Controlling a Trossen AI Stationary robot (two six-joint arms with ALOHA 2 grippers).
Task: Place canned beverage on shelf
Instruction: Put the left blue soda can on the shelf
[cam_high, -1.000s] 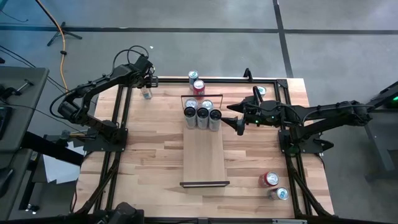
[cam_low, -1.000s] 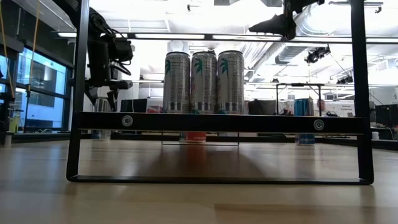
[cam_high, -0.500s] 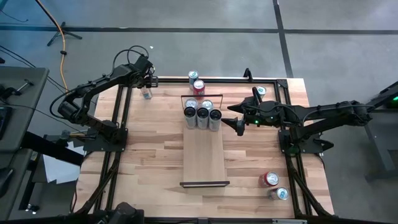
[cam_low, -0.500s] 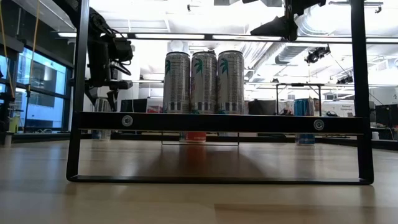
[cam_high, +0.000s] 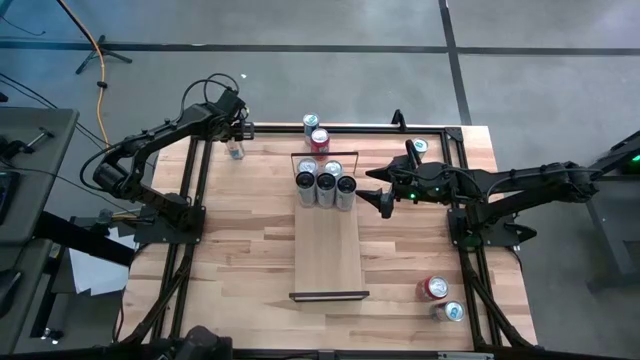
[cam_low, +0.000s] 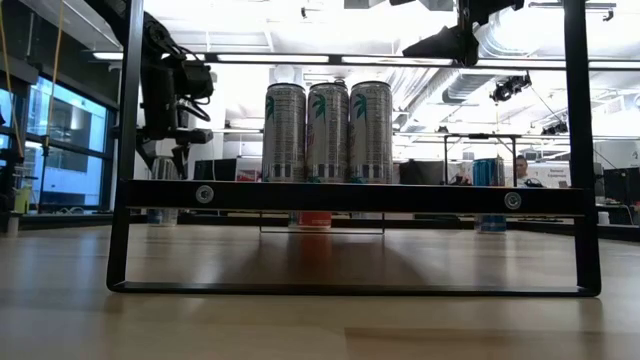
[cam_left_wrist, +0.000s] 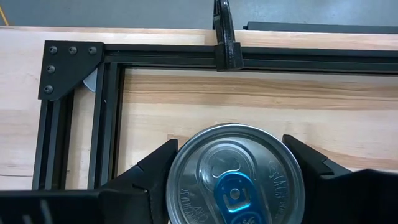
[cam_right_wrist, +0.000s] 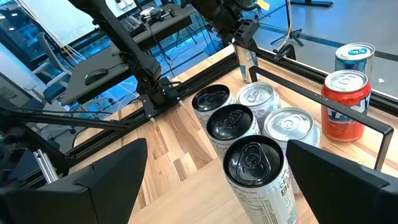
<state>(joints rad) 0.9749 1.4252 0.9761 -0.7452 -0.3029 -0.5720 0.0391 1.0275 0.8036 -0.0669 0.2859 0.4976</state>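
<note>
A slim silver canned beverage with a blue tab (cam_left_wrist: 235, 177) stands upright at the table's far left corner (cam_high: 236, 151). My left gripper (cam_high: 236, 140) is shut on it from above. The shelf (cam_high: 328, 250), a long pale plank with black end rails (cam_low: 350, 197), lies along the table's middle. Several tall silver cans (cam_high: 325, 183) stand on its far end. My right gripper (cam_high: 385, 200) hangs open above the table just right of those cans (cam_right_wrist: 249, 124), touching nothing. My left gripper pinches the can between its two fingers, one on each opposite side of the wall just under the top rim (cam_left_wrist: 177, 158). The fingers come slanting down from above. The can is upright; I cannot tell whether its base is on the table.
A red can (cam_high: 319, 140) and a silver one (cam_high: 310, 122) stand beyond the shelf's far rail. Another can (cam_high: 420, 147) is at the far right. A red can (cam_high: 432, 288) and a blue-topped can (cam_high: 452, 311) sit near the right front corner. Black frame rails (cam_left_wrist: 236, 56) border the table.
</note>
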